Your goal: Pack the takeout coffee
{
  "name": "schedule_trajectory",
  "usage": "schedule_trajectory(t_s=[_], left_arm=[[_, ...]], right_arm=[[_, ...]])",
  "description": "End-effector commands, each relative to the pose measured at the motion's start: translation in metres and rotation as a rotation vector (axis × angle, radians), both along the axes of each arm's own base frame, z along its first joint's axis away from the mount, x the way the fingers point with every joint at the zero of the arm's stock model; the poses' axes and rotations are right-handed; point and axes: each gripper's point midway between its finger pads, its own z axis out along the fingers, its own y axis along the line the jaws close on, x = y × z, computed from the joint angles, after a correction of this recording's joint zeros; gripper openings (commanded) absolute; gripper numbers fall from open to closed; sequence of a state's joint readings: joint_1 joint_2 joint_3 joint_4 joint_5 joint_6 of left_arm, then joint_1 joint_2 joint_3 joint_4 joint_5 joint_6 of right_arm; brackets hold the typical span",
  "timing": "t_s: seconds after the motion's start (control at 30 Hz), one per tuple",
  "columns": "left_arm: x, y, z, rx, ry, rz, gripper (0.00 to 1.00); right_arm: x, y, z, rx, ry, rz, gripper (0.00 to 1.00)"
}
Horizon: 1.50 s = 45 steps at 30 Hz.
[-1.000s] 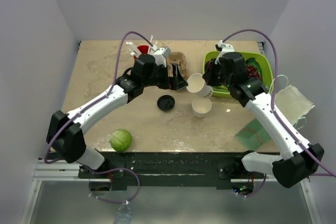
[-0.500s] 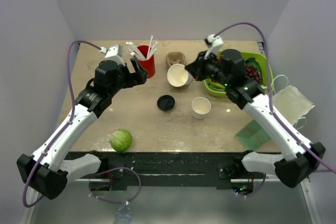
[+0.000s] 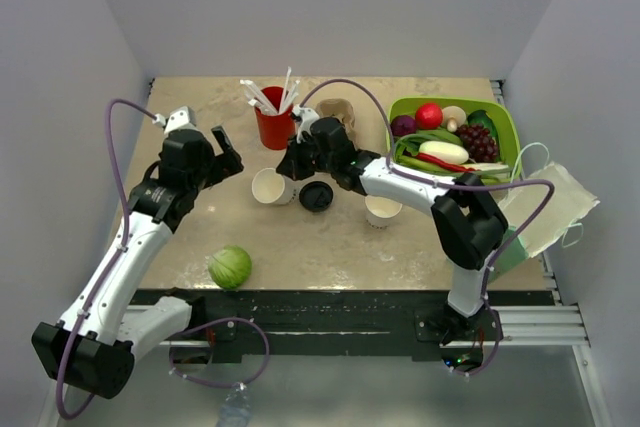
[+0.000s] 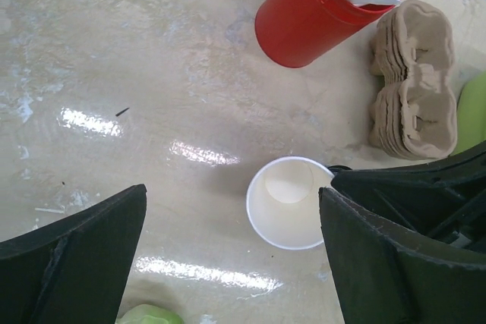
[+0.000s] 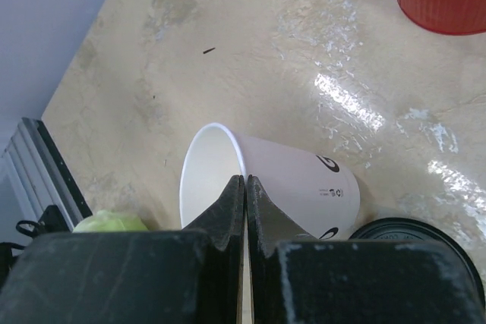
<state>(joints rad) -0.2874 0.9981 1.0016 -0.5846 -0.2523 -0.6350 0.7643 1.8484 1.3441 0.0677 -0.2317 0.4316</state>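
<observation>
Top external, counter (image 3: pixel 330 247): marbled beige, crowded along the far edge.
Green bowl (image 3: pixel 510 132): far right, heaped with produce.
Left pincer (image 4: pixel 231 195): jaws spread wide, hovering over the counter, holding nothing.
Right pincer (image 5: pixel 244 184): clamped tight on the rim of the lidless white cup (image 5: pixel 296 180).
Lidless white cup: left of centre, just beside the black lid.
Black lid (image 3: pixel 316 195): mid-counter, lying loose, ungripped.

The beige marbled tabletop (image 3: pixel 300 247) bears a red plastic cup of white straws (image 3: pixel 272 128), stacked brown pulp carriers (image 3: pixel 338 110), a lime-green produce basin (image 3: pixel 508 125), a round black plastic lid (image 3: pixel 316 196) between a lidless white paper cup (image 3: pixel 269 187) and its white paper twin (image 3: pixel 383 209), and a round green cabbage (image 3: pixel 230 267).
</observation>
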Motion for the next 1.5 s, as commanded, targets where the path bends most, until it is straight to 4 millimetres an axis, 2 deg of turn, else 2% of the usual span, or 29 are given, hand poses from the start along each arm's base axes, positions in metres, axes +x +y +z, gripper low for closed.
schedule_trajectory(t_s=[0.0, 0.13, 0.43, 0.53, 0.63, 0.67, 0.7, 0.83, 0.87, 0.9, 0.97, 1.0, 1.03, 1.1, 1.13, 1.23, 1.37, 1.47], left_arm=[[-0.002, 0.01, 0.005, 0.018, -0.01, 0.031, 1.0], [0.002, 0.006, 0.01, 0.004, -0.024, 0.004, 1.0], [0.011, 0.0, 0.003, -0.002, 0.004, -0.021, 1.0], [0.013, 0.0, 0.003, -0.002, 0.002, -0.019, 1.0], [0.014, -0.001, 0.008, -0.009, -0.012, -0.023, 1.0], [0.015, -0.002, 0.008, -0.009, -0.015, -0.025, 1.0], [0.015, -0.002, 0.01, -0.012, -0.019, -0.024, 0.99], [0.014, -0.002, 0.013, -0.014, -0.031, -0.026, 1.0], [0.014, -0.001, 0.013, -0.013, -0.031, -0.025, 1.0], [0.012, -0.001, 0.013, -0.015, -0.034, -0.024, 1.0], [0.01, 0.0, 0.013, -0.015, -0.037, -0.023, 1.0], [0.009, 0.001, 0.01, -0.012, -0.032, -0.02, 1.0], [0.008, 0.001, 0.01, -0.015, -0.033, -0.017, 1.0], [0.007, 0.002, 0.007, -0.013, -0.029, -0.016, 1.0], [0.007, 0.001, 0.004, -0.014, -0.023, -0.018, 1.0], [0.007, 0.001, -0.001, -0.016, -0.014, -0.015, 1.0], [0.009, -0.002, -0.004, -0.02, -0.001, -0.029, 1.0], [0.011, -0.004, -0.003, -0.025, -0.002, -0.033, 1.0]], right_arm=[[0.014, 0.026, 0.056, 0.22, -0.05, -0.01, 0.0], [0.014, 0.032, 0.043, 0.252, 0.007, -0.017, 0.0], [0.009, 0.038, 0.013, 0.242, 0.141, -0.019, 0.0], [0.008, 0.038, 0.009, 0.23, 0.165, -0.019, 0.03], [0.012, 0.034, 0.008, 0.209, 0.17, -0.033, 0.2], [0.013, 0.03, 0.012, 0.212, 0.165, -0.039, 0.25], [0.014, 0.027, 0.016, 0.213, 0.159, -0.042, 0.36], [0.015, 0.014, 0.041, 0.191, 0.065, -0.026, 0.57], [0.017, 0.009, 0.046, 0.155, -0.005, 0.0, 0.59], [0.014, 0.005, 0.06, 0.143, -0.064, 0.026, 0.61], [0.012, -0.008, 0.058, 0.026, -0.189, 0.094, 0.66], [0.011, -0.019, 0.068, -0.016, -0.251, 0.095, 0.67], [0.009, -0.032, 0.059, -0.112, -0.277, 0.102, 0.7], [0.007, -0.058, 0.057, -0.203, -0.294, 0.044, 0.75], [0.015, -0.074, 0.054, -0.266, -0.306, -0.032, 0.77], [0.013, -0.104, 0.037, -0.38, -0.248, -0.132, 0.78], [0.01, -0.12, 0.004, -0.458, -0.077, -0.245, 0.67], [0.016, -0.131, -0.013, -0.5, 0.022, -0.395, 0.61]])
